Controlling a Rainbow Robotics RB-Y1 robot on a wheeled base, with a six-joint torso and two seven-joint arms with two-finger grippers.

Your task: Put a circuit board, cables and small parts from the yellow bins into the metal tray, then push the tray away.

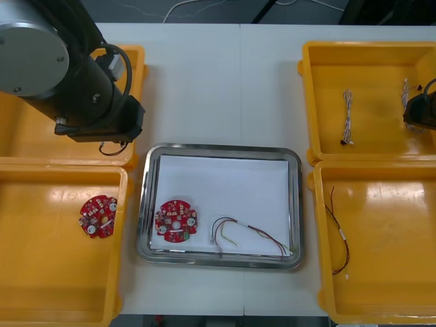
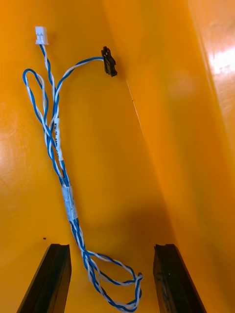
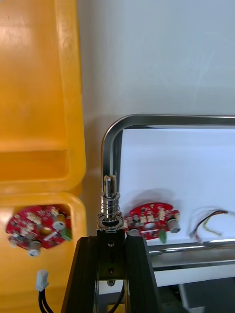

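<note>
While the left arm hangs bent over the far left bin (image 1: 133,61), its wrist sits just beyond the tray's (image 1: 221,149) far left corner. The left gripper (image 3: 110,238) has its jaws pinched narrow on a small metal part (image 3: 109,203), which stands upright between the fingertips, roughly in line with the tray's left rim. Inside the tray, on its white lining, a board (image 1: 175,220) lies at the near left, with a red and yellow cable (image 1: 248,235) just to its right. A second board (image 1: 97,216) rests in the near left bin (image 1: 41,174).

Over on the right, the other arm reaches down into the far right bin (image 1: 371,48), close to its right wall. The right gripper (image 2: 111,247) points at the bin floor with its jaws wide apart, straddling one looped end of a blue and white cable (image 2: 66,195). That cable stretches away from the fingers (image 2: 51,274) across the floor and lies loose, not gripped.
</note>
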